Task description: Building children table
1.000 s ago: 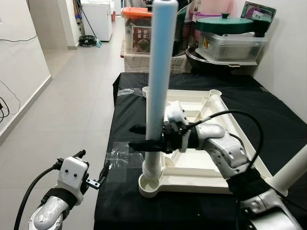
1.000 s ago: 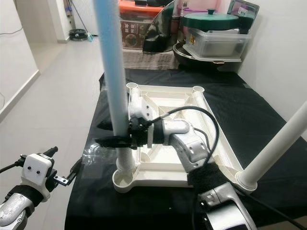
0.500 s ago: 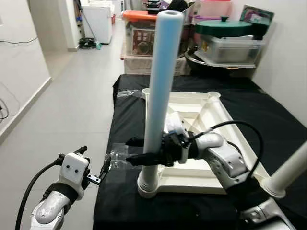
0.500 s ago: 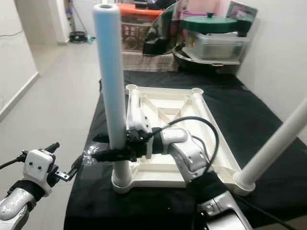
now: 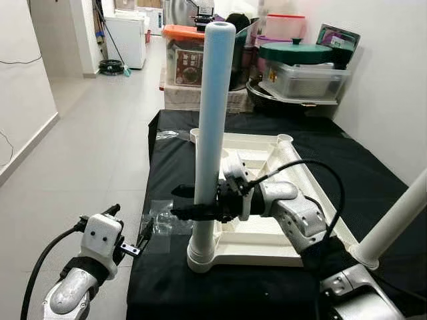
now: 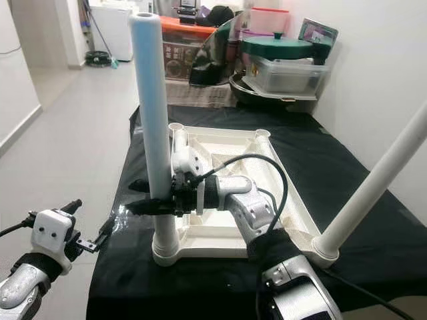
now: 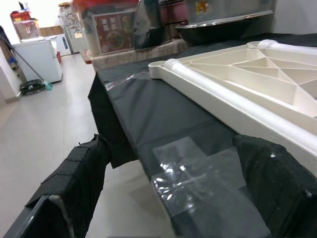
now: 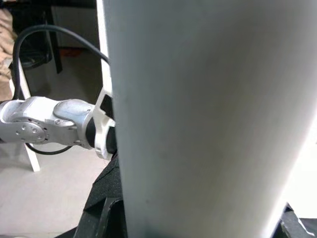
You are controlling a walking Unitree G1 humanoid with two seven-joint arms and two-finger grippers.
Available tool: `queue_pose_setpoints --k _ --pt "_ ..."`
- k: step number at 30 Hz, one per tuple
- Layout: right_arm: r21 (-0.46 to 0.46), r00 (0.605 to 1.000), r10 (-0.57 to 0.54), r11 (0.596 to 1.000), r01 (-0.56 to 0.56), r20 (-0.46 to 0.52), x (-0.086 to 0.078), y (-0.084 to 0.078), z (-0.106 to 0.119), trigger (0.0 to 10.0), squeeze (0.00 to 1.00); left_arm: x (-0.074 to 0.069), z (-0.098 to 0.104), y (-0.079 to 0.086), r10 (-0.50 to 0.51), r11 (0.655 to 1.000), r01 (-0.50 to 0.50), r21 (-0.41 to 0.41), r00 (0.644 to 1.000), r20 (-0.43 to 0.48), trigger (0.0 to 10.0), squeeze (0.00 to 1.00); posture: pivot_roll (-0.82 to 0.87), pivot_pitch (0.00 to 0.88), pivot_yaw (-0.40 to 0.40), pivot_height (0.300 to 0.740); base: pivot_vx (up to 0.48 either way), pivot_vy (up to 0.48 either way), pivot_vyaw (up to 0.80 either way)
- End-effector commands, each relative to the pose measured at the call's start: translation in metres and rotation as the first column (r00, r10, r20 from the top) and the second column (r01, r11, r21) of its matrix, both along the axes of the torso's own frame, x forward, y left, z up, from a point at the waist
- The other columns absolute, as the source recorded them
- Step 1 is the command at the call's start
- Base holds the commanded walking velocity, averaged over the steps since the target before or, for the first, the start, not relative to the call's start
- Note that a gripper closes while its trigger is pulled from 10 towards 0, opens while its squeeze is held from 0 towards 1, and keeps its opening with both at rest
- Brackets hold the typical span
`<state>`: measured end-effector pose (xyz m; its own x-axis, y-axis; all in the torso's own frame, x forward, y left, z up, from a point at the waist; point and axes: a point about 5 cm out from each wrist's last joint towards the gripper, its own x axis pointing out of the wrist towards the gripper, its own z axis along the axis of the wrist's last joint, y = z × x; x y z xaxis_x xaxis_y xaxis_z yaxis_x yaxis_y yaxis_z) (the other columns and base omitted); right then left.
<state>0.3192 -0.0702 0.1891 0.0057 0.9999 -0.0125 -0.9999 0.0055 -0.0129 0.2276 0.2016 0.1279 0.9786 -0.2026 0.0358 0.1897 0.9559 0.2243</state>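
Upright in the near-left corner socket of the upturned tabletop, the blue leg is clasped by the right gripper; the left gripper hangs open.

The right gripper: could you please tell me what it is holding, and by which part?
The right gripper holds the upright pale blue table leg by its lower part, just above the corner socket.

Table leg: smooth, matt pale-blue plastic.
Tabletop: cream moulded plastic, slight sheen.
Table cover: black matt cloth.
Tape patch: clear glossy film.
Finger pads: black, rough-textured.
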Motion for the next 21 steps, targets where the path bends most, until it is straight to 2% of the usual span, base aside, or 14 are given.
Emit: queue_pose_setpoints --k 1,14,21 --pt "-0.112 0.985 -0.071 0.992 0.054 -0.158 -0.001 -0.011 -0.041 10.0 0.0 -0.001 -0.004 0.0 0.007 1.0 -0.008 -0.019 1.0 -0.012 10.0 0.0 0.08 0.0 -0.131 0.74 0.0 0.0 0.0" --pt "-0.079 0.97 -0.147 0.988 0.134 -0.192 -0.001 -0.021 -0.056 10.0 0.0 -0.002 -0.006 0.002 0.013 1.0 -0.014 -0.025 1.0 -0.02 10.0 0.0 0.07 0.0 -0.118 0.74 0.0 0.0 0.0" --pt "-0.102 0.977 -0.154 0.985 0.14 -0.146 -0.007 -0.018 -0.061 10.0 0.0 0.0 -0.005 0.002 0.007 1.0 -0.007 -0.024 1.0 -0.017 10.0 0.0 0.06 0.0 -0.108 0.74 0.0 0.0 0.0"
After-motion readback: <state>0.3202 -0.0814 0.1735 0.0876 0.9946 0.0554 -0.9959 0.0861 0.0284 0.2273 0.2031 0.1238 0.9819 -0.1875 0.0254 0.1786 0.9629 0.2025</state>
